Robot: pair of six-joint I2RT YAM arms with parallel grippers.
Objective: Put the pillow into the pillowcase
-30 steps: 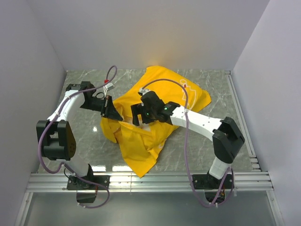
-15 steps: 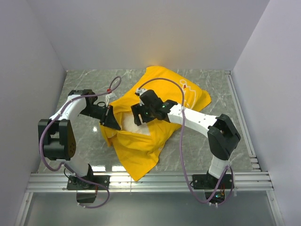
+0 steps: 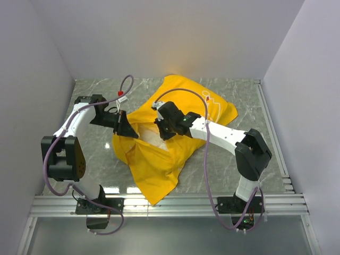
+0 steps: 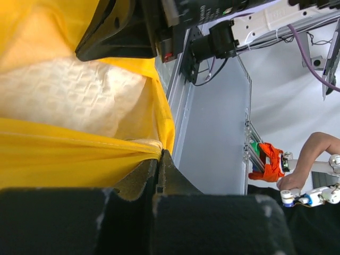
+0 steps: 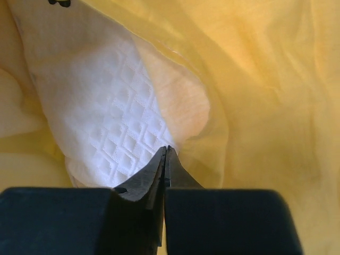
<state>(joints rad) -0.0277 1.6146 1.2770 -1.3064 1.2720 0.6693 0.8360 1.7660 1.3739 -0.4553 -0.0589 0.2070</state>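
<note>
Top view: the pillowcase (image 3: 218, 109) lies crumpled at the centre of the surface (image 3: 244, 95). One corner reaches toward 6 o'clock and overlaps the aluminium rail (image 3: 170, 204), and its far edge lies near the back wall (image 3: 159, 37) at 12 o'clock. The pillow (image 3: 151, 139) shows as a white patch inside the case's open mouth. The left tool (image 3: 127, 130), at 9 o'clock of the mouth, is pinched tight on the pillowcase hem, as the left wrist view confirms. The right tool (image 3: 161, 133), at 3 o'clock of the mouth, has its fingers pressed together, tips at the pillow's quilted edge; whether fabric is caught between them cannot be told. Bare grey marbled surface remains at 3 and 9 o'clock of the case, bounded by pale walls on three sides.
</note>
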